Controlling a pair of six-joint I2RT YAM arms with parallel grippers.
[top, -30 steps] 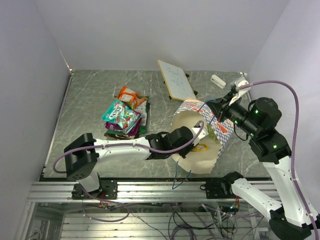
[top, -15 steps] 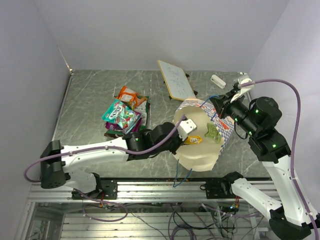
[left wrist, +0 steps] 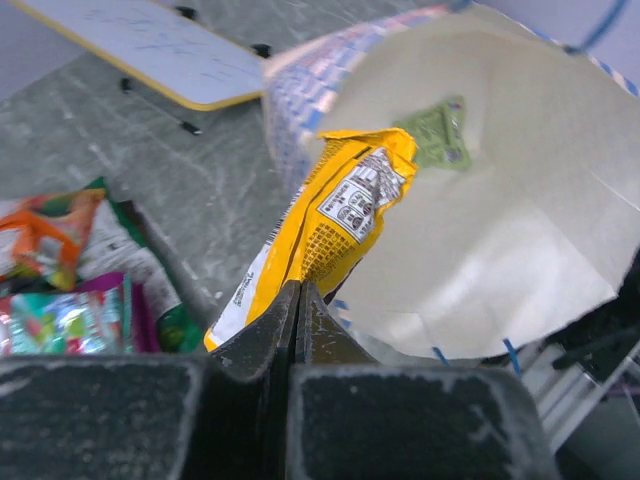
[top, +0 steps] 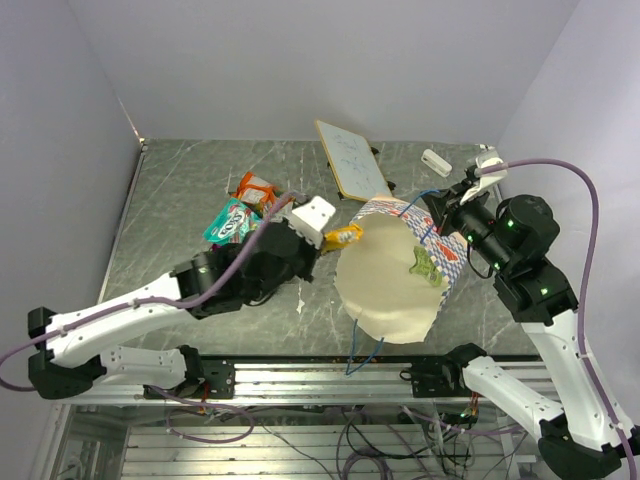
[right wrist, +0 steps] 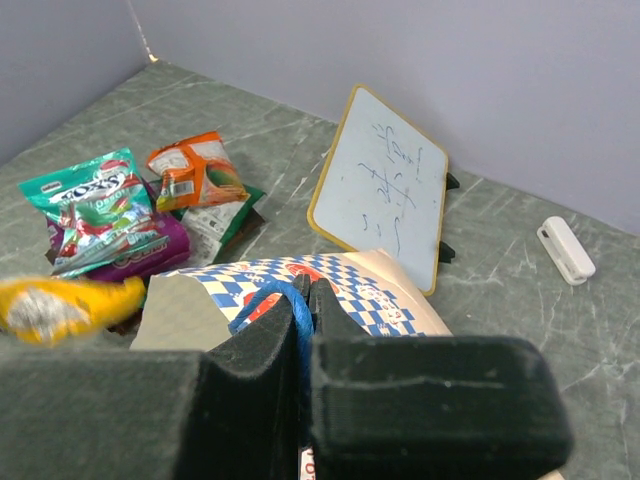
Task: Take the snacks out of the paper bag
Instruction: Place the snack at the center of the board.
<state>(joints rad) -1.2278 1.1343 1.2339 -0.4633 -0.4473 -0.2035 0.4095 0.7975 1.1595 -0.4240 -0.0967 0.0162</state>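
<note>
Mostly done: left pincer [left wrist: 298, 300] clamped on yellow packet [left wrist: 340, 200], just outside paper bag [top: 385, 290]; snack pile [top: 240, 225] left of it on worktop [top: 200, 180]; green packet [left wrist: 440, 135] yet to fetch; right pincer [right wrist: 305, 300] pinching cord handle [right wrist: 262, 298].

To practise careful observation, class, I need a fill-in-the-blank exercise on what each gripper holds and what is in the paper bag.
1. The left gripper is shut on a ___ snack packet at the mouth of the paper bag.
2. One ___ packet lies inside the paper bag.
3. The right gripper is shut on the bag's ___ cord handle.

Missing words: yellow; green; blue.
</note>
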